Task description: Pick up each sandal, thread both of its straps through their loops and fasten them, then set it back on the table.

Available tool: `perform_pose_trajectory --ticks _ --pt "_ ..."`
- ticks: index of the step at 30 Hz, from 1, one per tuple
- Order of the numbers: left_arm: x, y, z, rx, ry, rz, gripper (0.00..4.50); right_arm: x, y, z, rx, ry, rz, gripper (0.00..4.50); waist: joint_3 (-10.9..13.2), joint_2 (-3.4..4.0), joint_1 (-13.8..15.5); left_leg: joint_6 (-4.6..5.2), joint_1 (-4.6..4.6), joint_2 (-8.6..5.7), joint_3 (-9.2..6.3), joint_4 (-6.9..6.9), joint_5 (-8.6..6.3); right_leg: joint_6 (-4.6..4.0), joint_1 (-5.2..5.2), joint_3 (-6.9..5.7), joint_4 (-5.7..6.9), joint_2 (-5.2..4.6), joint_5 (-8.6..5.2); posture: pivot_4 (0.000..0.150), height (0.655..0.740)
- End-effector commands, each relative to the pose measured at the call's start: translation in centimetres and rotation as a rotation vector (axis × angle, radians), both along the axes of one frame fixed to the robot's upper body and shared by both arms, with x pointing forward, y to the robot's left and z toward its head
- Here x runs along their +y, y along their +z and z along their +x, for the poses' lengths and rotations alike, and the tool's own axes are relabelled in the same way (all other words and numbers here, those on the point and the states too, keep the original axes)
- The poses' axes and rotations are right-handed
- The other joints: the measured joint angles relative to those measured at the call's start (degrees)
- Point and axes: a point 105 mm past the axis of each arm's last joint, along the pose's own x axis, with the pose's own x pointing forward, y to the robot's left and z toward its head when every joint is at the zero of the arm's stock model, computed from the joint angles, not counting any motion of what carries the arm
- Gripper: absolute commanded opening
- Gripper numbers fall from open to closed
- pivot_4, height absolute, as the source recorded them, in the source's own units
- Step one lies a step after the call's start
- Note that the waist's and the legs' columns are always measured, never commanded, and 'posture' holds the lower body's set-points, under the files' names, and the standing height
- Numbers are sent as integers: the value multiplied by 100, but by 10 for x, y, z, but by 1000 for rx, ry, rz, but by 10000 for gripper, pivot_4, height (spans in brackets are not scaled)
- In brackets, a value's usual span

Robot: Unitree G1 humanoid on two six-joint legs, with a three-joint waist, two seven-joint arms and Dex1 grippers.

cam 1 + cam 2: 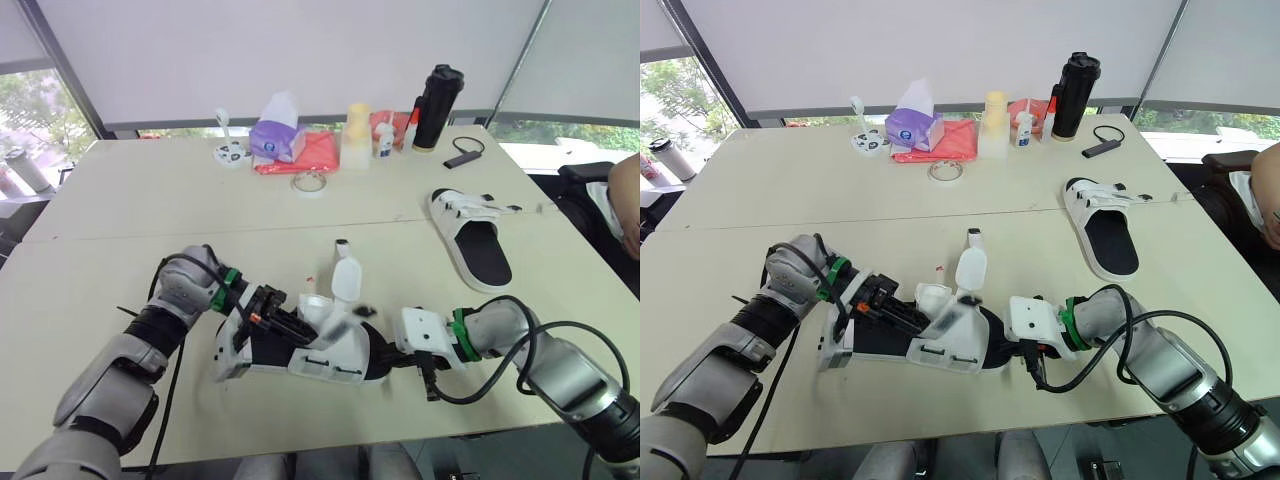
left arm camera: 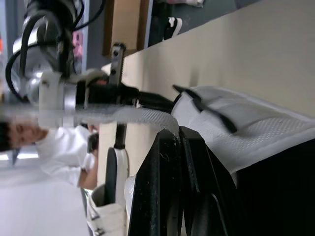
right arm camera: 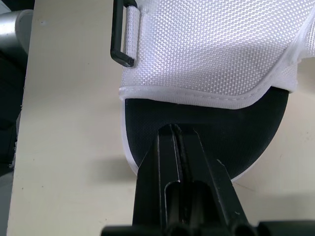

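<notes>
A white sandal with a black footbed (image 1: 300, 350) lies near the table's front edge, between my two grippers. One loose strap (image 1: 346, 278) stands up from it. My left gripper (image 1: 298, 324) reaches in from the left, its fingers (image 2: 172, 162) shut on another white strap (image 2: 147, 117) of the upper. My right gripper (image 3: 175, 130) comes from the right and is shut on nothing, over the sandal's black footbed (image 3: 206, 123). A black buckle loop (image 3: 123, 34) sits on the upper's side. The second sandal (image 1: 472, 238) lies flat on the table at the right, apart from both grippers.
Along the table's far edge stand a purple tissue pack (image 1: 278, 135), a red cloth (image 1: 312, 155), a tape roll (image 1: 310, 184), a pale cup stack (image 1: 357, 135) and a black bottle (image 1: 437, 105). A person's arm (image 1: 626, 200) shows at the right edge.
</notes>
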Motion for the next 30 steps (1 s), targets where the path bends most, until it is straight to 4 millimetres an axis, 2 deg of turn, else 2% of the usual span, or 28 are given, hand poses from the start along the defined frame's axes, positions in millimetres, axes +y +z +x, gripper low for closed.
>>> perform_pose_trajectory --ticks 1,11,14,17,19,23,24,30 --pt "0 13 -3 -55 -33 -58 553 -21 -18 13 14 -104 -95 0 0 0 0 0 0 0 0 1 0 1 1 0 0 1 0 1500 7400" --pt "-8 27 -7 -40 -62 -152 553 -20 -17 15 8 -93 -95 0 0 0 -8 0 6 4 0 3 0 8 5 0 2 19 4 1500 7400" --pt "-8 28 -9 26 -48 -156 553 -20 -16 16 7 -92 -97 0 1 0 -19 0 8 6 2 2 0 9 4 1 3 20 5 1500 7400" --pt "-6 28 -12 43 -54 -150 9175 -19 -16 16 6 -92 -96 0 0 0 -12 0 9 6 2 1 0 9 4 1 4 21 5 1500 7400" --pt "-5 27 -14 63 -56 -141 18026 -19 -16 16 5 -92 -95 0 0 0 -12 0 9 7 2 2 0 9 6 1 4 21 5 1500 7400" --pt "-4 26 -20 103 -64 -131 39774 -19 -17 17 4 -92 -95 0 1 0 -15 -3 11 8 2 2 -1 9 7 1 4 21 5 1500 7400" --pt "-4 26 -21 120 -58 -126 44042 -19 -17 17 4 -92 -95 0 1 0 -16 -3 11 8 2 1 -2 9 7 2 4 21 5 1500 7400" --pt "4 24 -22 168 -5 -14 44630 -19 -18 17 5 -92 -97 0 1 0 -15 -2 12 8 3 1 -1 9 7 2 5 21 5 1500 7400"
